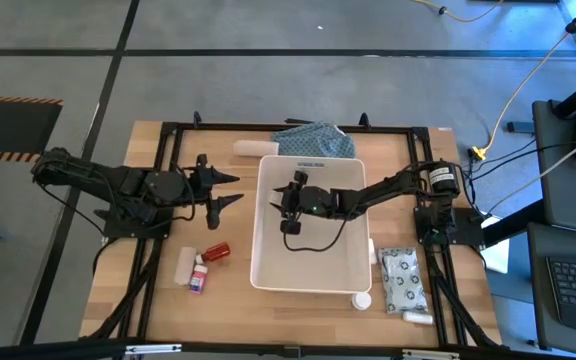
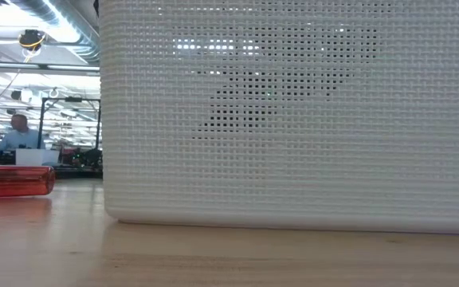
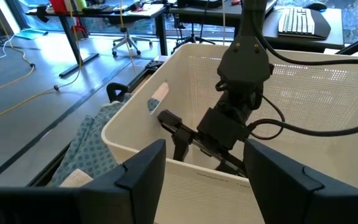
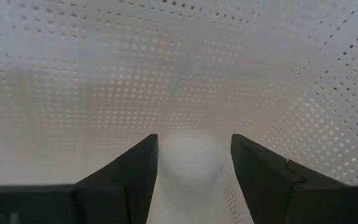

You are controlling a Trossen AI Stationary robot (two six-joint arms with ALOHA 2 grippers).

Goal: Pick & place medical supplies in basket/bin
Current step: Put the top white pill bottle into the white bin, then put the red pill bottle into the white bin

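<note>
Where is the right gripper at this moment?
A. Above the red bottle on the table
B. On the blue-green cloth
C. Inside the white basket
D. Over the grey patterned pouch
C: in the high view the right gripper is reached into the white basket, and its wrist view shows only perforated white walls around a pale round item.

White blurred obj [image 4: 191, 158] between right gripper [image 4: 194, 168] fingers, can't ID; basket [image 2: 293, 112] wall blocks low view; red bottle [image 2: 13, 180] cut off.
</note>
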